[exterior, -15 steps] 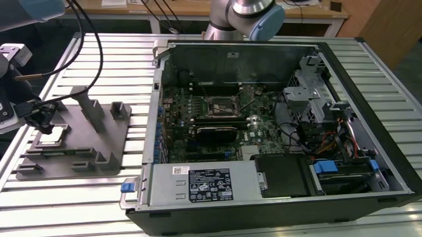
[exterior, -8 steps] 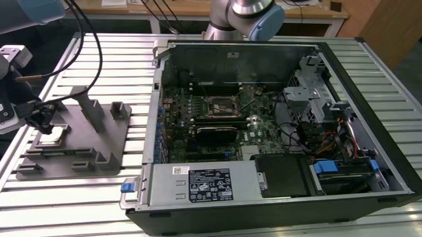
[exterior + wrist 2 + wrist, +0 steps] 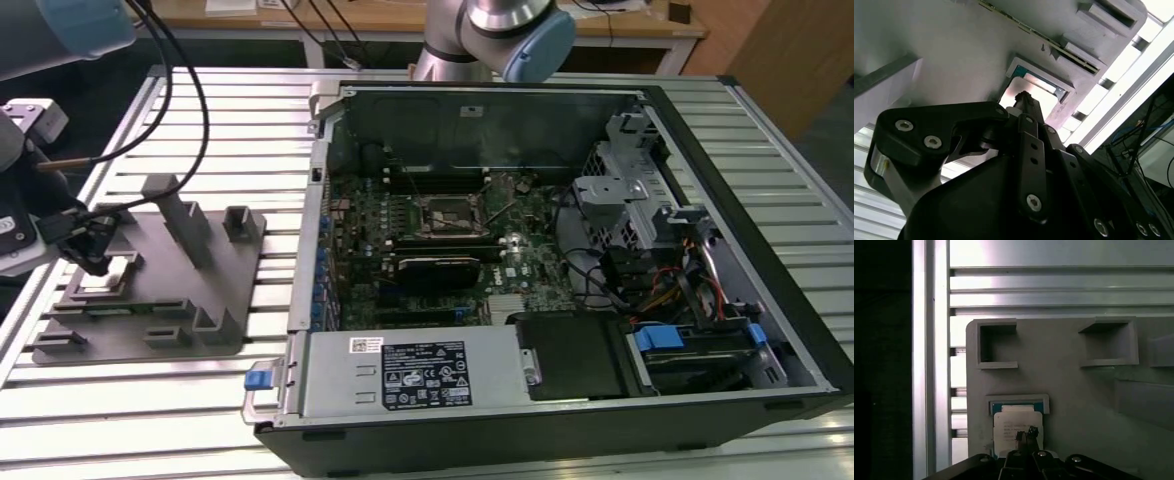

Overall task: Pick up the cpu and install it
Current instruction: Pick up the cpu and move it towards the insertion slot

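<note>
1. The gripper (image 3: 1026, 436) (image 3: 1024, 100) (image 3: 94, 255) hangs over one end of the grey fixture plate (image 3: 1069, 390) (image 3: 954, 50) (image 3: 147, 330). Its tips are drawn together and clasp nothing.
2. Directly beneath it, the cpu (image 3: 1011, 422) (image 3: 1014, 92) (image 3: 107, 284) lies flat in a shallow framed pocket near the plate's edge. The silvery lid faces up and a thin teal rim shows along one side. Both tips sit within the lid's outline. Whether they touch it or stop just above is hard to tell.
3. Further in on the plate are two open-sided recesses (image 3: 996, 345) and, in the exterior view, upright posts (image 3: 180, 215).
4. Under the plate runs the slatted aluminium table (image 3: 200, 420) (image 3: 1054, 290).
5. Beyond the plate, on the exterior view's right, stands the computer case (image 3: 747, 200) with its side open. Its square metal-framed socket (image 3: 447, 213) sits on the motherboard, well apart from the cpu.
</note>
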You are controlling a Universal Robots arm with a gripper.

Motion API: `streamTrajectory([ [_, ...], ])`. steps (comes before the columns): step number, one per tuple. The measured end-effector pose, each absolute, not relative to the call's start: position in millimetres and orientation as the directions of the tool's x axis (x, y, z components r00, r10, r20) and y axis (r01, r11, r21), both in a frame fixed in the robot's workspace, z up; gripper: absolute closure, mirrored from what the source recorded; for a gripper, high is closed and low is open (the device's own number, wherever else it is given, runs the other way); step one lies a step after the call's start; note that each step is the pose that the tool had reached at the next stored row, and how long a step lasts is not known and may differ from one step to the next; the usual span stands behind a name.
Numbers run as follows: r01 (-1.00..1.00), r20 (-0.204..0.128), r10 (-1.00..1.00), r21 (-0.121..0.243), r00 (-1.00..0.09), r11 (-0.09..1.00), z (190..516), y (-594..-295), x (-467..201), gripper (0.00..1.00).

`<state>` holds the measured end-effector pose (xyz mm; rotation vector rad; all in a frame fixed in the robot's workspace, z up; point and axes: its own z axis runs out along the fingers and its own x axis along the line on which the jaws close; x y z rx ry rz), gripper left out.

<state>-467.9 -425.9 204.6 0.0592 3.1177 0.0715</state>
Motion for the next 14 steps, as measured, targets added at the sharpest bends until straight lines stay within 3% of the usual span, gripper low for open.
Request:
streamTrajectory([
  [14,0.031,-0.022,0.032,0.046,-0.999,0.998,197.9,-423.0,-473.1,0.89],
])
